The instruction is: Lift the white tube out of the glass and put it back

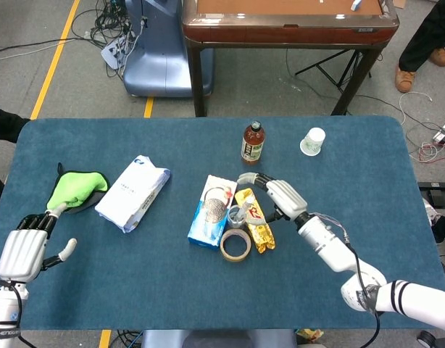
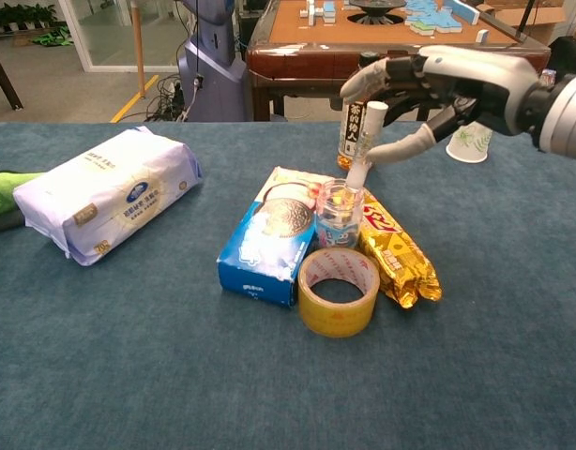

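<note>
Chest view: white tube [image 2: 364, 141] in glass [image 2: 338, 215]

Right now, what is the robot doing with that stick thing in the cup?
The white tube stands in the glass, leaning to one side. The right hand hovers open just above it, fingers spread and not gripping it. The left hand hangs open above the table's left edge, doing nothing. A tape roll and snack packs sit around the glass.
</note>
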Controlling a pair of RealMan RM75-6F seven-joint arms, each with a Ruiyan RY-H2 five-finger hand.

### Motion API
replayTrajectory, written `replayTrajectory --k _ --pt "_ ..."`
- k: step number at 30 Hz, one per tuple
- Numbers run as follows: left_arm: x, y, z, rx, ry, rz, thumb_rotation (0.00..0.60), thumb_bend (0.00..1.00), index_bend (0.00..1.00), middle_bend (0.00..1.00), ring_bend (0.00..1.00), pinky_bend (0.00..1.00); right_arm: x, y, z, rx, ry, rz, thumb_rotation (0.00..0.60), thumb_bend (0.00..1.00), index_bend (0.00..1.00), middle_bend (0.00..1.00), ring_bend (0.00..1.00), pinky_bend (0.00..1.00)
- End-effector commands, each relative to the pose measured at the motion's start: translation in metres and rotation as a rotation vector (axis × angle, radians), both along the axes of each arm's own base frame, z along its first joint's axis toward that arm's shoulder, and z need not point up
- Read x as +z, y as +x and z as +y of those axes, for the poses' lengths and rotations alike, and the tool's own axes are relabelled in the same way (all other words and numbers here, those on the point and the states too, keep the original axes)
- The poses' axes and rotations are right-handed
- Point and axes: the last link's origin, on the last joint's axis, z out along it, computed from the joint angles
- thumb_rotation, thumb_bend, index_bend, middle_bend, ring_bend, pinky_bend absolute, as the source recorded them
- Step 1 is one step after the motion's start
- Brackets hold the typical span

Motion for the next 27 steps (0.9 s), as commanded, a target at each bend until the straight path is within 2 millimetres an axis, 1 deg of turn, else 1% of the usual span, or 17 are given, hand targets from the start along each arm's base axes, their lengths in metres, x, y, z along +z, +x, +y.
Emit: replayTrajectory --k 1,5,8,10,14,19,23,27 --pt "0.001 0.001 0.003 -0.004 0.002 0.001 0.6 0.21 0.11 0.19 0.24 0.19 0.023 -0.009 0.004 -0.014 -0.077 0.007 0.6 0.21 0.23 0.2 0.14 0.19" --pt "0.002 0.002 0.008 -0.011 0.005 0.0 0.6 0.21 0.11 0.19 0.24 0.19 0.05 -0.024 0.014 -0.053 -0.184 0.034 0.6 0.28 0.23 0.26 0.16 0.19" --pt "0.002 0.004 0.012 -0.018 0.006 -0.003 0.6 0.21 0.11 0.19 0.24 0.19 0.068 -0.039 0.023 -0.098 -0.272 0.065 0.6 0.32 0.26 0.29 0.18 0.2" --pt "0.002 0.005 0.014 -0.023 0.006 -0.004 0.6 0.21 0.11 0.19 0.24 0.19 0.078 -0.054 0.033 -0.134 -0.329 0.123 0.6 0.33 0.27 0.31 0.19 0.2" --pt "0.001 0.006 0.017 -0.028 0.002 -0.005 0.6 0.21 0.11 0.19 0.24 0.19 0.091 -0.076 0.05 -0.184 -0.393 0.223 0.6 0.33 0.28 0.31 0.2 0.2" --pt "-0.002 0.008 0.017 -0.03 -0.003 -0.006 0.6 0.21 0.11 0.19 0.24 0.19 0.111 -0.104 0.081 -0.286 -0.433 0.332 0.6 0.33 0.29 0.31 0.2 0.2" --pt "-0.004 0.008 0.016 -0.028 -0.008 -0.006 0.6 0.21 0.11 0.19 0.24 0.19 0.122 -0.12 0.102 -0.352 -0.428 0.373 0.6 0.33 0.29 0.31 0.2 0.2" --pt "-0.007 0.01 0.014 -0.029 -0.015 -0.005 0.6 0.21 0.11 0.19 0.24 0.19 0.127 -0.132 0.117 -0.409 -0.418 0.393 0.6 0.33 0.29 0.31 0.2 0.2"
